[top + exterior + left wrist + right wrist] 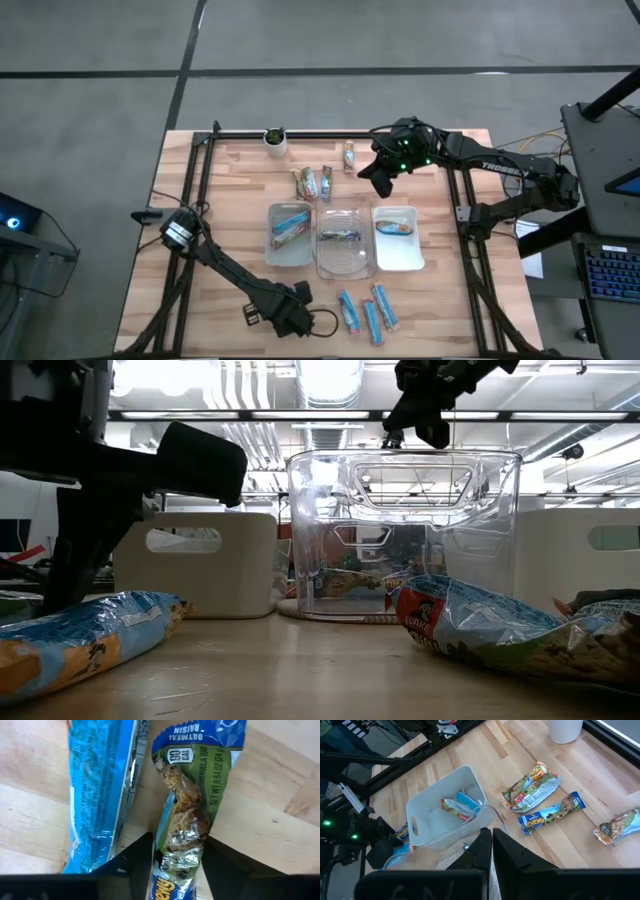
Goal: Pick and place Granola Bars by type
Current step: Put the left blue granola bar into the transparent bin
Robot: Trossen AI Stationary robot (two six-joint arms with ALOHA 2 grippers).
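- My left end effector (276, 305) sits low at the near edge of the counter (230, 200), around 6 o'clock in the high view, reaching toward the near cluster of granola bars (366, 312).
- In the left wrist view its two dark fingers (131, 860) straddle the middle of a green-and-blue oatmeal raisin bar (187, 815). They stand partly open, close on either side of the wrapper, and I cannot tell whether they have pinched it yet.
- To do this well, I judge I should close squarely on the bar's body rather than the crimped end, so the shiny wrapper does not slip out.
- A blue bar (97, 790) lies just beside it, almost touching, so I want the near finger kept off it or both bars may drag together.
- My right end effector (380, 178) hovers at about 1 o'clock, fingers shut with nothing held, above the far loose bars (318, 182).
- Three trays stand in a row mid-counter: left tray (290, 235), clear middle tray (345, 245), right tray (398, 238), each with at least one bar inside.
- Room is tight at 6 o'clock: the counter edge is close behind the left arm, so I would lift straight up first.
- The small plant pot (275, 140) at 12 o'clock is well apart from both arms.
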